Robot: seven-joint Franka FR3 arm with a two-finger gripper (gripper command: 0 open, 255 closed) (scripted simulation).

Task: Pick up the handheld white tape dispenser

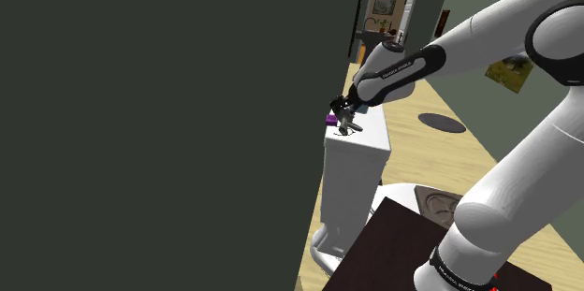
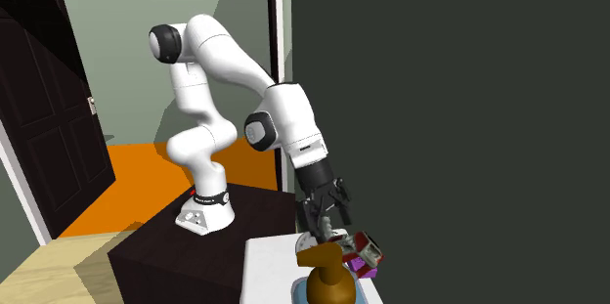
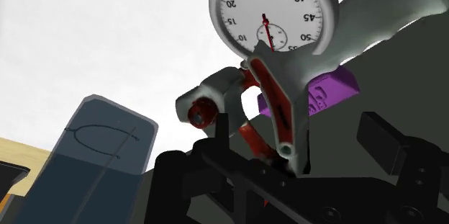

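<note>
Gripper (image 3: pixel 277 150) is low over the white counter (image 1: pixel 360 153), at its near end in the shoulder view, close to the dark wall.

Jaws: apart, with a wide gap between the 2 black fingers (image 3: pixel 381 140).

Dispenser (image 3: pixel 302 60): grey-white body with red parts, at the counter's near end in the shoulder view. In the wrist view its grey arm and red strip run down into the gap, close to the palm. Whether either pad touches it: cannot tell. In the second exterior view, dispenser (image 2: pixel 354 245) sits at the fingertips of the gripper (image 2: pixel 327 222), just to the view's right of them. In the shoulder view, dispenser (image 1: pixel 348 130) is directly below the gripper (image 1: pixel 348 119). Resting on the counter or lifted: cannot tell.

Nearby:
- 1 purple block (image 3: pixel 329 91), just behind the dispenser; seen also at (image 2: pixel 364 269) and (image 1: pixel 332 119).
- 1 white dial (image 3: pixel 273 10) with numerals 10 to 50 and a red hand, just beyond the dispenser. Joined to it or separate: cannot tell.
- 1 blue-grey slab (image 3: pixel 93 165), apart from the dispenser.
- 1 brown bottle (image 2: pixel 327 278), near edge of the second exterior view, just beside the dispenser.
</note>
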